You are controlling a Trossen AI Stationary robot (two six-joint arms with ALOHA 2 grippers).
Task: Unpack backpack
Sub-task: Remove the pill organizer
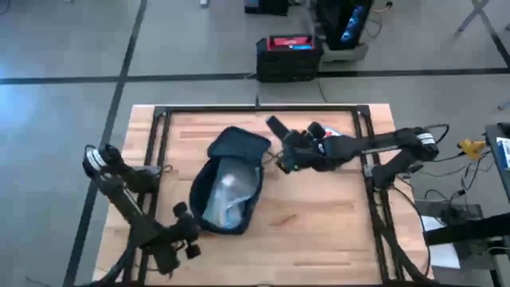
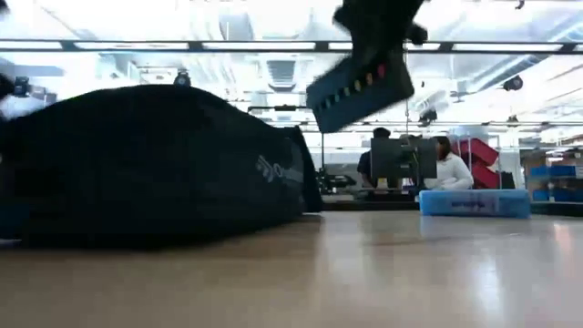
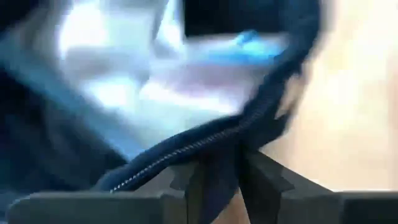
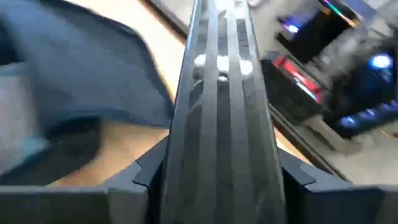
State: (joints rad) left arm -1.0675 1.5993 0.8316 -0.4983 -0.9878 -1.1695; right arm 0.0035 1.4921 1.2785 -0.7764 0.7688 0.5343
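The dark navy backpack (image 1: 231,171) lies on its side mid-table, its mouth open, with a clear plastic pouch (image 1: 227,199) showing inside. In the low view the backpack (image 2: 155,164) fills the left side. My left gripper (image 1: 185,231) is at the backpack's near left end, shut on its rim. My right gripper (image 1: 283,155) is above the table just right of the backpack, shut on a dark flat oblong case (image 2: 360,89) with a row of coloured dots. My left gripper pinches the backpack's zipper edge (image 3: 214,146) between its two fingers (image 3: 261,177), at the near end of the opening. The fabric is bunched in the gap; how many layers, I cannot tell. The backpack's body rests on the table. My right gripper pinches the dark case's long sides (image 4: 217,149) between its two fingers (image 4: 152,174), near one end. The case runs out ahead along the fingers. It is lifted clear of the table and tilted (image 2: 360,89).
A small blue-white box (image 2: 474,202) lies on the table's far right part. A black metal frame (image 1: 159,151) runs around the tabletop. A black crate (image 1: 288,56) stands on the floor beyond the far edge. People sit at a monitor (image 2: 401,159) behind. Bare wood (image 1: 319,231) lies near right.
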